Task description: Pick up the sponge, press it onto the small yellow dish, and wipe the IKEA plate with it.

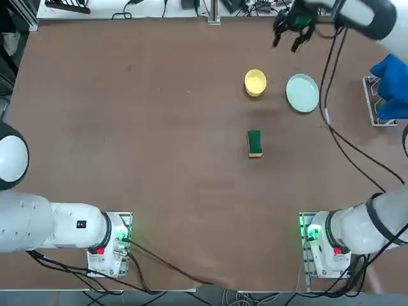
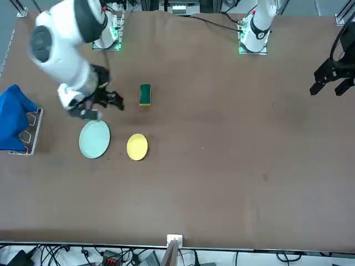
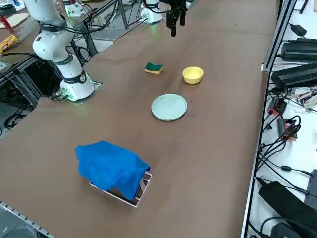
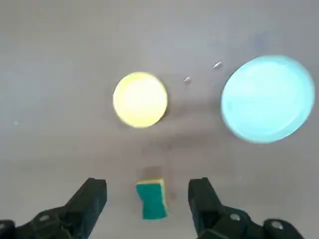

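Note:
The sponge (image 1: 254,143), green on top with yellow foam below, lies flat on the brown table, nearer the arms' bases than the two dishes. The small yellow dish (image 1: 255,82) stands beyond it, and the pale mint IKEA plate (image 1: 302,93) is just to the dish's right. My right gripper (image 1: 287,39) hangs open and empty, high above this group. In the right wrist view the sponge (image 4: 152,199) shows far below between the two fingers (image 4: 92,199), with the dish (image 4: 140,99) and plate (image 4: 266,98) beyond.
A blue cloth (image 1: 390,86) is draped over a small rack at the table's right edge. Black cables (image 1: 344,146) hang along the right arm above the table. Bare brown tabletop (image 1: 140,127) spreads to the left of the sponge.

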Robot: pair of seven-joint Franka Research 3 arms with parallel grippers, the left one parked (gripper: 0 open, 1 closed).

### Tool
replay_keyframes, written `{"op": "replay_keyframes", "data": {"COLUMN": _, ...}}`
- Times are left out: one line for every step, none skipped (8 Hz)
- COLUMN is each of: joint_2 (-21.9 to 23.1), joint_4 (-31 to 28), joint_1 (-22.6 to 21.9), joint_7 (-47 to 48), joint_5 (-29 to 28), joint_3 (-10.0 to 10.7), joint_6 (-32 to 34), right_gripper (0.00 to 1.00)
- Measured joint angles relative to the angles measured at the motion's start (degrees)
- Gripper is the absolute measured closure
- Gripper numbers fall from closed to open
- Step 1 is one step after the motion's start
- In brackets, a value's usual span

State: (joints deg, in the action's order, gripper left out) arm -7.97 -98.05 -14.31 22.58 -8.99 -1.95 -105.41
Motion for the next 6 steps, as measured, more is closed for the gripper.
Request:
{"op": "replay_keyframes", "data": {"joint_2": -0.7, "joint_4": 2.3, "joint_1": 0.2, "joint_7": -3.8, "joint_5": 0.1, "joint_3": 3.4, "joint_6": 1.1, "right_gripper": 0.0}}
{"op": "replay_keyframes", "data": {"joint_2": -1.2, "joint_4": 4.3, "joint_1": 0.4, "joint_7": -7.9, "joint_5": 0.3, "joint_3": 7.8, "joint_6": 1.9, "right_gripper": 0.0}}
{"op": "replay_keyframes", "data": {"joint_2": -1.6, "joint_4": 6.2, "joint_1": 0.7, "joint_7": -11.8, "joint_5": 0.9, "joint_3": 12.3, "joint_6": 2.6, "right_gripper": 0.0}}
{"op": "replay_keyframes", "data": {"joint_2": -1.9, "joint_4": 8.4, "joint_1": 1.2, "joint_7": -15.6, "joint_5": 2.7, "joint_3": 16.0, "joint_6": 3.0, "right_gripper": 0.0}}
{"op": "replay_keyframes", "data": {"joint_2": -1.9, "joint_4": 10.9, "joint_1": 1.6, "joint_7": -17.7, "joint_5": 5.6, "joint_3": 17.6, "joint_6": 4.0, "right_gripper": 0.0}}
{"op": "replay_keyframes", "data": {"joint_2": -1.9, "joint_4": 13.9, "joint_1": 1.7, "joint_7": -18.3, "joint_5": 8.7, "joint_3": 17.9, "joint_6": 6.6, "right_gripper": 0.0}}
